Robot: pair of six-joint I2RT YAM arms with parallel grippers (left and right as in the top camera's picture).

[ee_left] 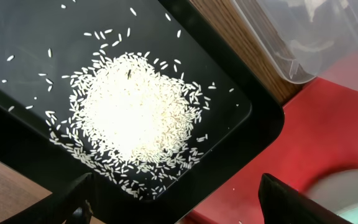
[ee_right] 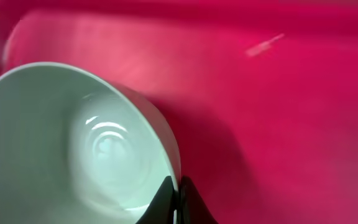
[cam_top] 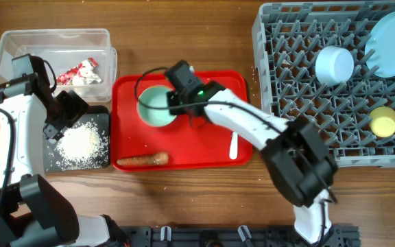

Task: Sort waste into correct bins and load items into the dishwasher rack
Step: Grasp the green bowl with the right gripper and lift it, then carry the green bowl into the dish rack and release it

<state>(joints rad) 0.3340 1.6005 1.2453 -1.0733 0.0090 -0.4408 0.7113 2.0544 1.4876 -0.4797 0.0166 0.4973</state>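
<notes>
- Currently the step in hand looks like loading the green bowl. It sits at the far left of the red tray, and the right claw is clamped on its rim, one finger inside and one outside.
- Next, by my judgement: lift it clear of the tray lip, carry it right, and lower it into the rack.
- The rack wall stands higher than the tray, so the bowl likely needs height before crossing.
- Pegs on the rack's left side look free; the blue bowl, plate and cup sit further right.
- The left claw hangs with fingers wide apart over the rice in the black tray, well off that path.
- The carrot and spoon lie on the red tray's near side; the wrapper is in the tub.
</notes>
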